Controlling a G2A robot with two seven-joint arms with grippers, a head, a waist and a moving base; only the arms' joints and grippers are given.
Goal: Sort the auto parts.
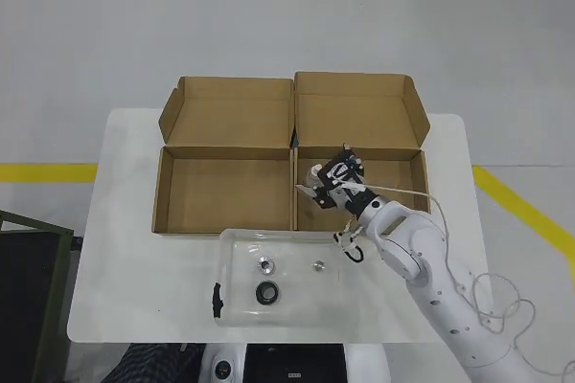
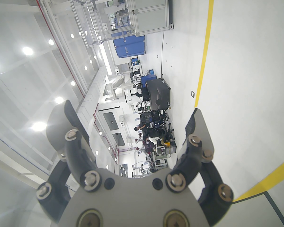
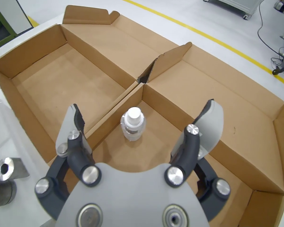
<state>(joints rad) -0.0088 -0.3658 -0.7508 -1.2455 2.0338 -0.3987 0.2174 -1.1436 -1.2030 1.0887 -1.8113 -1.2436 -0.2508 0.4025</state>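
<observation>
My right gripper hangs open over the left part of the right cardboard box. Under it a small clear part with a white cap stands upright on the box floor, free of both fingers. From above, the same gripper sits at that box's left end. The left box holds nothing. In the clear tray lie a silver sleeve, a small silver part and a black ring. My left gripper is open and holds nothing, facing away into the room.
Both box lids are folded back toward the far table edge. A black piece sits at the tray's left rim. A metal sleeve and a dark cylinder show beside my right gripper. White table lies bare on the left.
</observation>
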